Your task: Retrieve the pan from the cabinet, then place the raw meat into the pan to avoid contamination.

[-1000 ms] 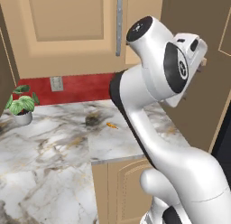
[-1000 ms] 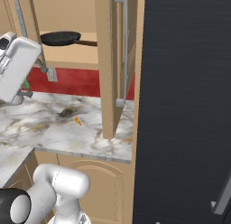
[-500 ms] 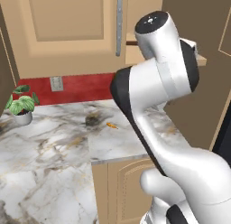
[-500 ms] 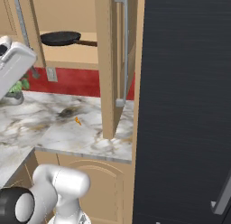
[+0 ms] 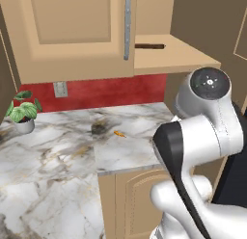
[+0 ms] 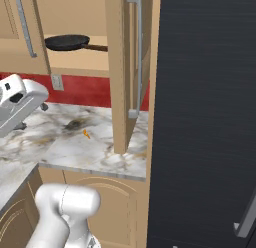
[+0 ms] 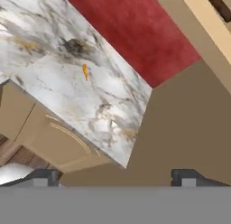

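Claw (image 7: 115, 173): jaws wide apart, holding and touching nothing, hanging off the counter (image 7: 67, 78) edge. Pan (image 6: 66, 41): on cabinet (image 6: 117, 72) shelf above the counter.

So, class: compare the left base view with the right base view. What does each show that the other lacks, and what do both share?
Left base view only: a potted plant at the counter's left. Right base view only: the pan whole on the cabinet shelf, and a tall dark panel at the right. Both: the marble counter, the red backsplash, a small orange bit and the wall outlet.
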